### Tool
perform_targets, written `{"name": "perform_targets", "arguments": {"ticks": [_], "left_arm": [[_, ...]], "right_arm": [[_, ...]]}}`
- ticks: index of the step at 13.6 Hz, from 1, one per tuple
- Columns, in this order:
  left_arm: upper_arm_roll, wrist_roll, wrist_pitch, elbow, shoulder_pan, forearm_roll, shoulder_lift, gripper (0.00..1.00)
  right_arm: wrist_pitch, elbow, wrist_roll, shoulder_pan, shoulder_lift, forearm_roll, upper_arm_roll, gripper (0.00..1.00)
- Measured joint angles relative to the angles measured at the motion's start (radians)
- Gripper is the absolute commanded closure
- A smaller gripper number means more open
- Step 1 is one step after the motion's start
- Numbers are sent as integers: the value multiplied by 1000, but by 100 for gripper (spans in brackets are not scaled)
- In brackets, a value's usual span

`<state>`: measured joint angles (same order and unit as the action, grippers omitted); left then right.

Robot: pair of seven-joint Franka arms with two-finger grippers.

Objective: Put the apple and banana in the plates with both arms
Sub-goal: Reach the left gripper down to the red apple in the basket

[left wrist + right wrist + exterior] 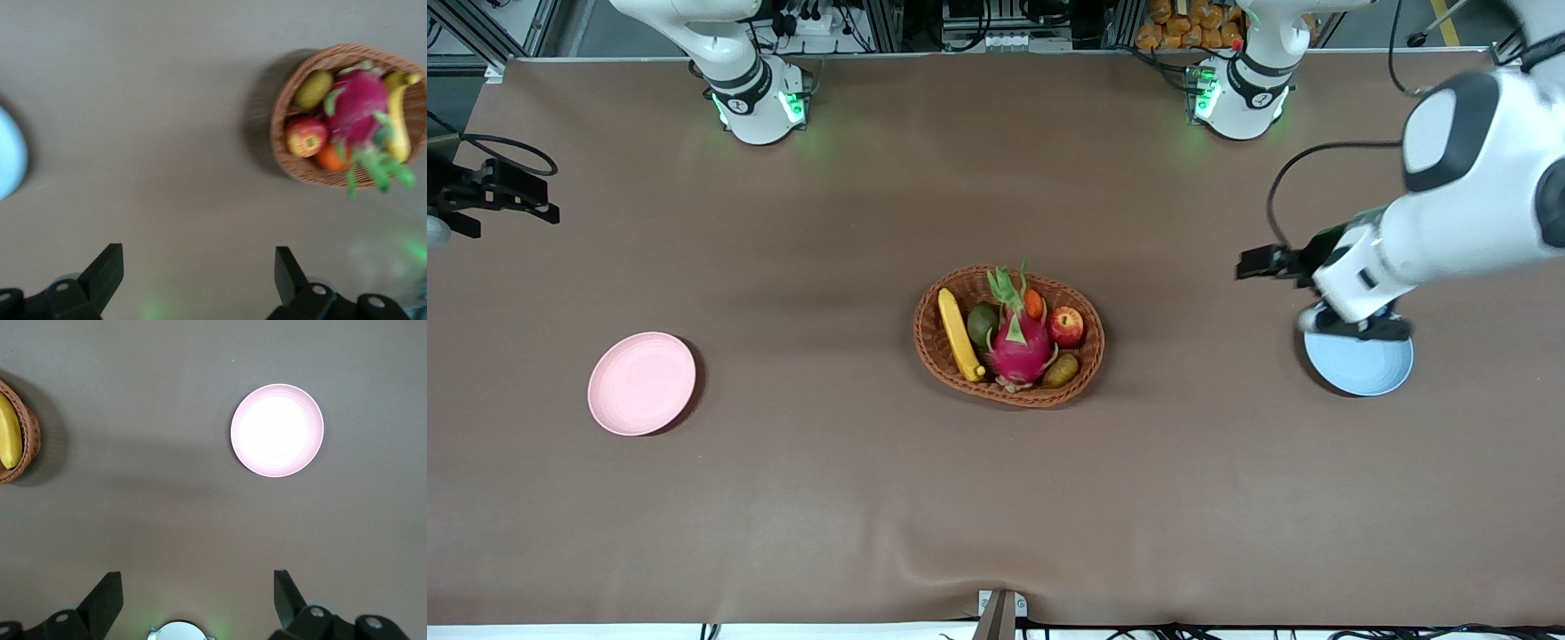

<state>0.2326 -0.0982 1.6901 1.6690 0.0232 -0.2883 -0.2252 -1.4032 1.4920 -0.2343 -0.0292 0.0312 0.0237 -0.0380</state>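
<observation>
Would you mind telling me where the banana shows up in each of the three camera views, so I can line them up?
Front view: the banana lies in the wicker basket, along its rim toward the right arm's end.
Left wrist view: the banana lies in the basket beside the dragon fruit.
Right wrist view: only part of the banana shows, at the picture's edge.
Shared landmark: the wicker basket.
</observation>
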Motion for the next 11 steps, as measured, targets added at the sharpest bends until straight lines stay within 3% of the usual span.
{"name": "perform_targets", "arguments": {"ticks": [4,8,11], "left_arm": [[21,16,143,17,-109,-25,-102,0],[27,10,305,66,-291,153,-107,0],[28,22,510,172,-368,247,-109,0]], "right_arm": [[0,0,0,0,0,0,0,0],[0,0,0,0,1,0,0,0],[0,0,0,0,1,0,0,0]]}}
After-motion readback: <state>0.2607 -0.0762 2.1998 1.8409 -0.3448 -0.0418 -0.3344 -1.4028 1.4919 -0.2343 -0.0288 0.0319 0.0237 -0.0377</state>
